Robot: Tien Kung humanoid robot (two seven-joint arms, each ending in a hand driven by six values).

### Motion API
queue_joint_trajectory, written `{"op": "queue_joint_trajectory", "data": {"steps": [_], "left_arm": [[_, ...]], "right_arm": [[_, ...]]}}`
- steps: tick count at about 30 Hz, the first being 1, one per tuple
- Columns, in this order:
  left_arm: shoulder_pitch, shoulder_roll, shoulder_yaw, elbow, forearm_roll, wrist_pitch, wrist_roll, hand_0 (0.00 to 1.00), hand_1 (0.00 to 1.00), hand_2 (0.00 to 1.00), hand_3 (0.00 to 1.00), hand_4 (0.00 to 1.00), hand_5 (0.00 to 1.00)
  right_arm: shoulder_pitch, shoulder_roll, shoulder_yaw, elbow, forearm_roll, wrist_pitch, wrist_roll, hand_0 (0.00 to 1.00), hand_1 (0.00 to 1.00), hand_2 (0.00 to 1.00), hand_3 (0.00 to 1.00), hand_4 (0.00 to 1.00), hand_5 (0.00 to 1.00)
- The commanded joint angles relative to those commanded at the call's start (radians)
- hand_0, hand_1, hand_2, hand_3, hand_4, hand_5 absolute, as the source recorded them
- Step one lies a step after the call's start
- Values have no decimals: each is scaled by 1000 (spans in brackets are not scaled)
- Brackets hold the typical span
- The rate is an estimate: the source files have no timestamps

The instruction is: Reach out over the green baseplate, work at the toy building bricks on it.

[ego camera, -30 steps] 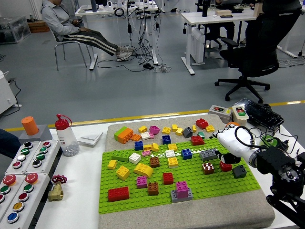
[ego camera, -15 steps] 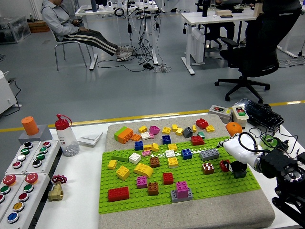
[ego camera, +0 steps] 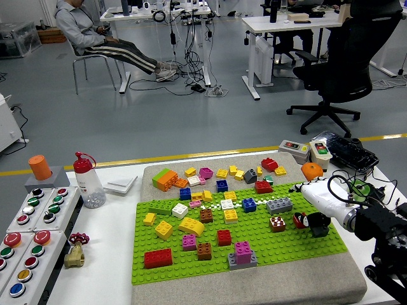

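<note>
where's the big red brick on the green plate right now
In the head view, the big red brick sits at the green baseplate's near-left corner, left of a brown brick.

No lettering, brand, number or sign is showing clearly enough to be read anywhere in the head view. The coloured push buttons on the grey button panels at the left are carrying no legible marks, the clear bottle with the red cap is showing no readable label, and the small switch boxes at the far right of the table are too small and blurred to make out any print.
</note>
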Motion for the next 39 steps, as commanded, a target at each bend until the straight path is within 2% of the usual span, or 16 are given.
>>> {"op": "queue_joint_trajectory", "data": {"steps": [3, 4, 6, 10, 14, 19, 21, 22, 27, 28, 35, 39], "left_arm": [[0, 0, 0, 0, 1, -1, 1, 659, 616, 620, 444, 363, 998], [0, -1, 0, 0, 1, -1, 1, 660, 617, 624, 446, 363, 998], [0, -1, 0, 0, 1, -2, 2, 660, 617, 624, 446, 363, 998], [0, 0, 1, 0, 2, -3, 2, 660, 618, 623, 447, 363, 998], [0, 0, 2, 0, 2, -4, 3, 660, 618, 623, 447, 363, 998], [1, 0, 5, 0, -4, -4, 2, 660, 620, 624, 448, 363, 998], [2, -1, 7, 0, -5, -4, 3, 660, 620, 624, 448, 363, 998], [3, -1, 7, -1, -6, -5, 3, 661, 620, 625, 453, 363, 998], [6, -3, 10, -1, -7, -9, 8, 661, 620, 625, 453, 363, 998], [6, -3, 10, -2, -7, -10, 8, 663, 620, 627, 453, 363, 998], [11, -4, 9, -3, -3, -11, 12, 663, 620, 628, 456, 364, 998], [13, -4, 8, -3, 2, -13, 14, 663, 620, 628, 456, 364, 998]], "right_arm": [[-20, 4, 26, 20, 102, -63, 22, 854, 791, 807, 827, 596, 370], [-28, 7, 38, 28, 144, -87, 36, 848, 803, 821, 824, 546, 367], [-40, 10, 60, 40, 217, -115, 58, 848, 803, 821, 824, 546, 367], [-65, 18, 118, 62, 358, -138, 89, 834, 802, 819, 798, 521, 379], [-99, 38, 206, 70, 511, -148, 89, 834, 802, 819, 798, 521, 379], [-143, 70, 329, 50, 688, -89, 55, 810, 794, 804, 777, 549, 402], [-156, 74, 375, 47, 761, -66, 52, 810, 794, 804, 777, 549, 402], [-162, 75, 400, 48, 803, -52, 51, 804, 796, 797, 779, 584, 391], [-189, 75, 476, 59, 989, -2, 58, 804, 796, 797, 779, 584, 391], [-192, 75, 481, 61, 1014, 2, 59, 765, 771, 777, 779, 564, 390], [-210, 68, 502, 66, 1259, 32, 79, 769, 771, 778, 780, 555, 408], [-216, 65, 502, 61, 1404, 12, 62, 769, 771, 778, 780, 555, 408]]}}
